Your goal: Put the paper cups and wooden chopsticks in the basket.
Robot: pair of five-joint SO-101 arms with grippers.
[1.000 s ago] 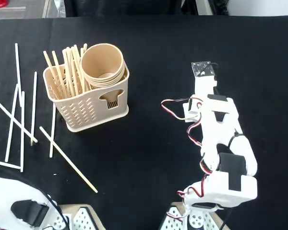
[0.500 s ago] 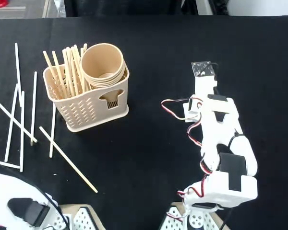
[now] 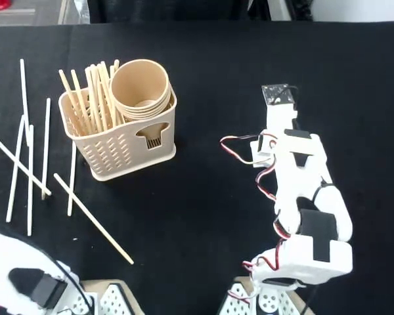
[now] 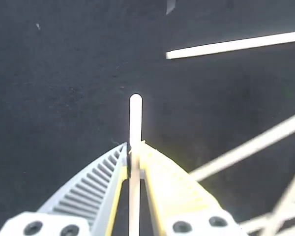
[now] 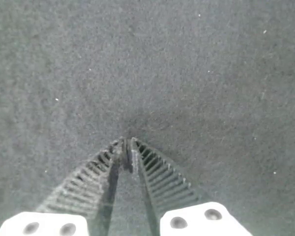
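Left gripper [image 4: 133,150] pinching one chopstick [image 4: 135,115]. Short stick at 8 o'clock gone from surface [image 3: 203,59] since a second ago: lifted. Basket [image 3: 128,154] at 10 o'clock, paper cups [image 3: 140,84] inside. Loose chopsticks [image 3: 92,218] left at 9. Right gripper [image 5: 126,147] pressed together, empty.

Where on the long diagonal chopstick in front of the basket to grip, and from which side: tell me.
Its half farther from the basket, straight down from above, jaws across it: the diagonal chopstick lies flat on the table and its near end crosses another chopstick.

chopstick [image 4: 135,110] away with left pincer [image 4: 133,147]
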